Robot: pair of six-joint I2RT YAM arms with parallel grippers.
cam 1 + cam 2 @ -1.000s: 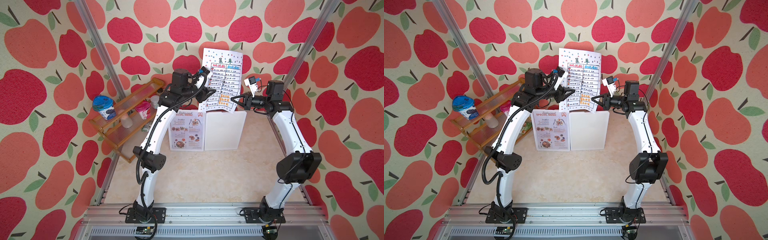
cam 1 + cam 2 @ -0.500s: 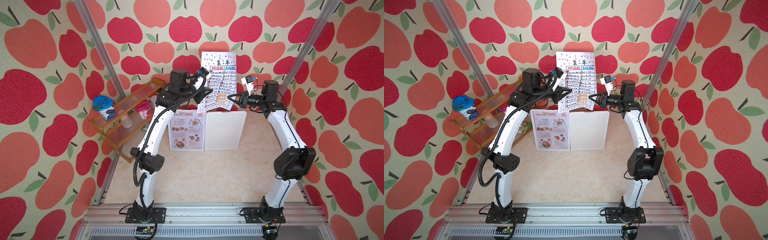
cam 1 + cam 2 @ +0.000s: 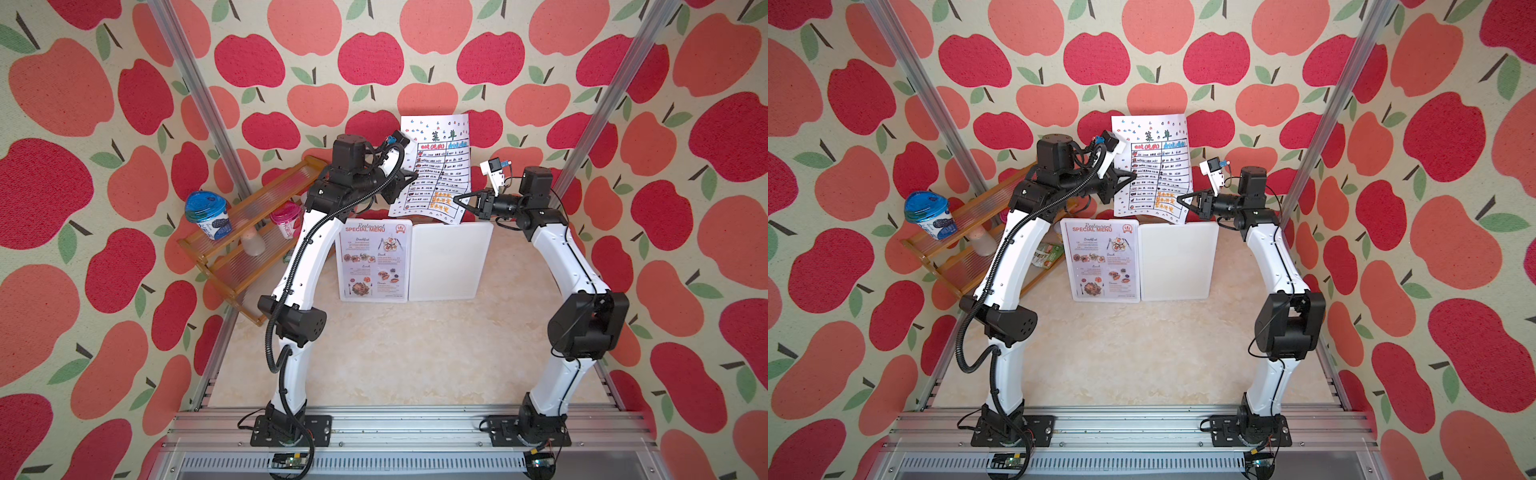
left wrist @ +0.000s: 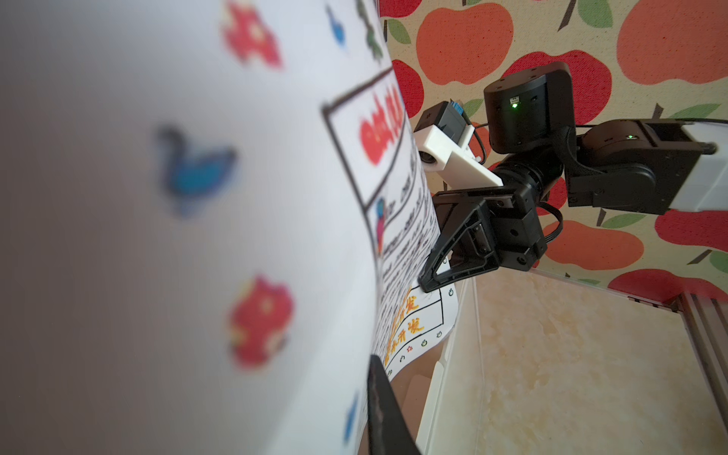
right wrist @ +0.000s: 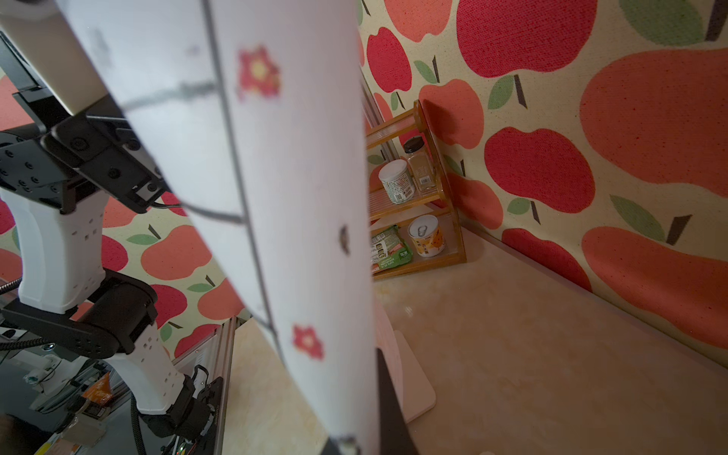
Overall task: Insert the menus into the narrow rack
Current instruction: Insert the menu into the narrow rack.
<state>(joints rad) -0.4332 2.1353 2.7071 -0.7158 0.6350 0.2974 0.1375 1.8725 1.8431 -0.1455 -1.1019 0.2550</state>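
Observation:
The table menu, a white sheet with a black-lined table, dotted border and orange text, hangs upright just above the white narrow rack. My left gripper is shut on its left edge. One dark finger presses on the paper. My right gripper is shut on the lower right edge, and the sheet fills part of its wrist view. The red-headed Special Menu stands in the rack's left half.
A wooden shelf stands at the left wall with a blue-lidded cup, a pink cup, jars and a can. Aluminium posts and the apple-patterned walls close in on both sides.
My left gripper's jaws are still closed on the sheet's left edge. The right gripper and the sheet have shifted slightly left and down toward the rack.

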